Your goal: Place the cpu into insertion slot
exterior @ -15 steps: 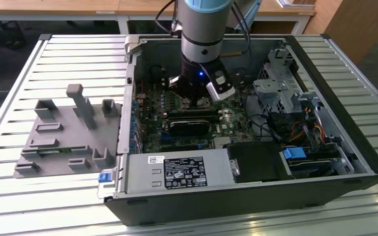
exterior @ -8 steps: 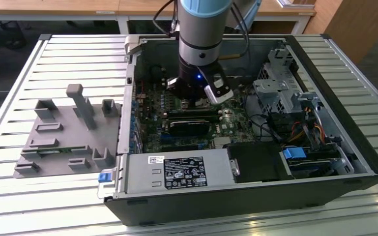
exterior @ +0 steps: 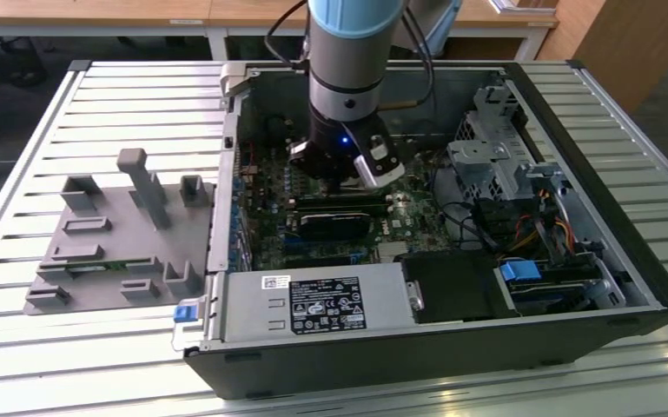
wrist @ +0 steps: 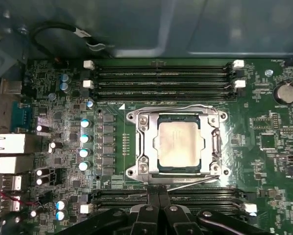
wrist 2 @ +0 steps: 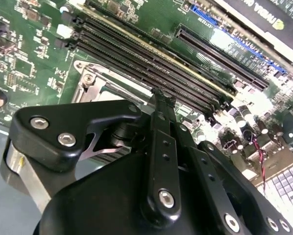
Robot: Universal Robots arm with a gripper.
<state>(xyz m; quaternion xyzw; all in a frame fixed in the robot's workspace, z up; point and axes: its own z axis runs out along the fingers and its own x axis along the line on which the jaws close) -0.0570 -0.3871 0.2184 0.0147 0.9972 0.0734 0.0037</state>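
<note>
**CPU seated in the socket, my gripper above the memory slots**

A slatted metal table [exterior: 102, 347] carries the open computer case [exterior: 611, 287], with a grey fixture plate [exterior: 102, 252] lying on the slats beside the case, towards the exterior view's left. My arm [exterior: 351, 52] reaches down into the case, over the green motherboard [wrist: 264, 127].

In the first wrist view the cpu [wrist: 179, 143] lies flat inside the insertion slot [wrist: 142, 142], its dull silvery face turned up at me. It is close to square, so I see no clear long axis; its edges run parallel to the socket's metal frame and to the long memory slots [wrist: 161, 78] beside the socket. The frame rings it on all four sides, and a thin wire lever [wrist: 185, 183] lies along the socket's edge nearest my gripper.

My gripper [wrist: 158, 198] hangs just beside the socket, above a second bank of memory slots, and holds nothing. Its two fingertips sit pressed together with no gap between them. In the second wrist view the fingers [wrist 2: 163, 147] point down towards the board, near a corner of the socket frame.
</note>
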